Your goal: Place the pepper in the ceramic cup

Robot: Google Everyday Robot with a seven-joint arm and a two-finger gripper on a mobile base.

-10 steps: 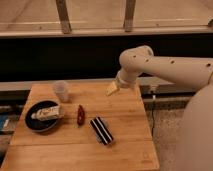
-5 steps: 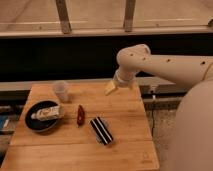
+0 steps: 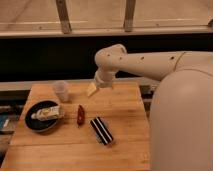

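The pepper (image 3: 80,114), slim and dark red, lies on the wooden table (image 3: 125,115) left of centre. The ceramic cup (image 3: 61,91), small and pale, stands upright near the table's back left corner, behind and left of the pepper. My gripper (image 3: 92,89) hangs from the white arm above the back middle of the table, to the right of the cup and behind the pepper, clear of both. Nothing shows in it.
A black round dish (image 3: 31,120) with a pale flat object (image 3: 46,113) in it sits at the left. A black block with white stripes (image 3: 101,130) lies right of the pepper. A dark wall and rail run behind the table.
The arm has swung left, bringing the gripper from the table's back right area towards the cup and a little lower. The objects on the table have not moved.
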